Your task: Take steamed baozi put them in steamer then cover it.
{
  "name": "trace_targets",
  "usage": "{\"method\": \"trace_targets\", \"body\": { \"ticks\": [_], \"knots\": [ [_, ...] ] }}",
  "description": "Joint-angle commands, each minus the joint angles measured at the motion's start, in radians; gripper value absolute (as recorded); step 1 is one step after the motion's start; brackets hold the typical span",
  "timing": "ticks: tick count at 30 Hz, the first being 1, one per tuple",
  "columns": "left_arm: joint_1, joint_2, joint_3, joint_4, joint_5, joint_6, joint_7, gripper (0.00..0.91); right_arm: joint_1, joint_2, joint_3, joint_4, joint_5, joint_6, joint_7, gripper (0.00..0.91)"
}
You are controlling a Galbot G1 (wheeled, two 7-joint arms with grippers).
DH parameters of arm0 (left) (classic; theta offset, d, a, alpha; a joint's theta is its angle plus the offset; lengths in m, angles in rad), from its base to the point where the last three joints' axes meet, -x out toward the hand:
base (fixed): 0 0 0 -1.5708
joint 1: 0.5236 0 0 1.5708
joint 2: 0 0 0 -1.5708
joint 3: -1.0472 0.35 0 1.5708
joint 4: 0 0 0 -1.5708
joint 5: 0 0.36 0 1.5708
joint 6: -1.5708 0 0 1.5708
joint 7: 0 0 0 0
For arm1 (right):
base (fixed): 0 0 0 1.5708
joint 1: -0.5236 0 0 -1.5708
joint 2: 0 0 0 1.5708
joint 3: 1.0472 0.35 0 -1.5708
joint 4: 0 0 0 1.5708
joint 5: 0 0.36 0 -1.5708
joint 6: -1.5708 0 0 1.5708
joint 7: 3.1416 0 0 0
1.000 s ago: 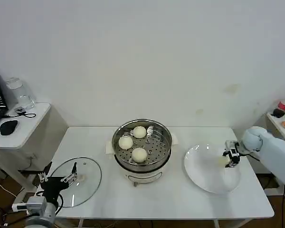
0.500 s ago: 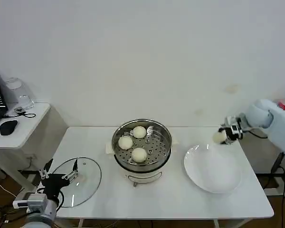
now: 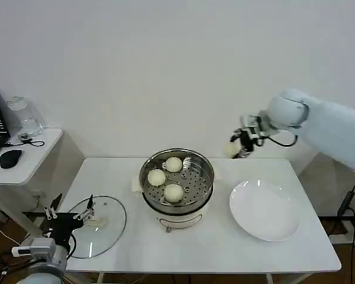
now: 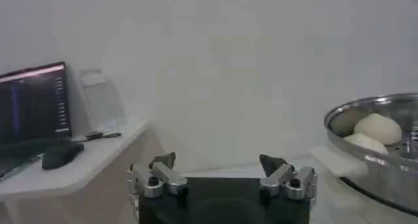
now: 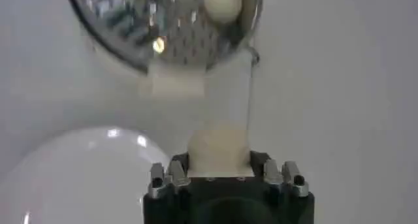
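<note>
Right hand [image 3: 238, 148] was raised above the bench [image 3: 225, 242], off the steamer's [image 3: 177, 184] 2 o'clock side, pinching the fourth bun [image 3: 230, 149] between its fingers; the right wrist view showed the bun [image 5: 218, 150] seated in the grip with the steamer [image 5: 163, 23] ahead. Arm reached in from the right, elbow high, forearm pointing toward the pot.

Three buns [image 3: 173, 192] sat on the perforated tray, leaving the 3 o'clock sector free. The plate [image 3: 264, 210] lay bare at the steamer's 3 o'clock.

Judgement: carry the bun over the rim, lower it into the free sector clear of its neighbours, and release low so it does not roll.

Left hand [image 3: 67, 218] hovered, spread, by the lid [image 3: 96, 225], which lay flat at the steamer's 8 o'clock.
</note>
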State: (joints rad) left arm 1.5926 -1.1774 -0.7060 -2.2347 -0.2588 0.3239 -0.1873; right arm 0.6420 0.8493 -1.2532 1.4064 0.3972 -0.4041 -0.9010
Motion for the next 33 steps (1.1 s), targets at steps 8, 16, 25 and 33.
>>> {"method": "trace_targets", "body": {
  "ticks": [8, 16, 25, 33],
  "knots": [
    [-0.001, -0.010, -0.011, -0.007, 0.001, -0.002, 0.000, 0.907, -0.090, 0.356, -0.062, -0.153, 0.192, -0.179, 0.125, 0.645],
    [0.004, -0.011, -0.023, -0.004, -0.001, -0.005, 0.002, 0.907, -0.160, 0.358, -0.055, -0.189, 0.143, -0.183, 0.100, 0.645],
    [0.004, -0.015, -0.022, 0.002, 0.000, -0.009, 0.002, 0.907, -0.182, 0.314, -0.055, -0.190, 0.085, -0.174, 0.078, 0.645],
    [0.007, -0.014, -0.024, 0.005, 0.000, -0.011, 0.004, 0.907, -0.197, 0.314, -0.036, -0.220, 0.061, -0.163, 0.072, 0.645]
  ]
}}
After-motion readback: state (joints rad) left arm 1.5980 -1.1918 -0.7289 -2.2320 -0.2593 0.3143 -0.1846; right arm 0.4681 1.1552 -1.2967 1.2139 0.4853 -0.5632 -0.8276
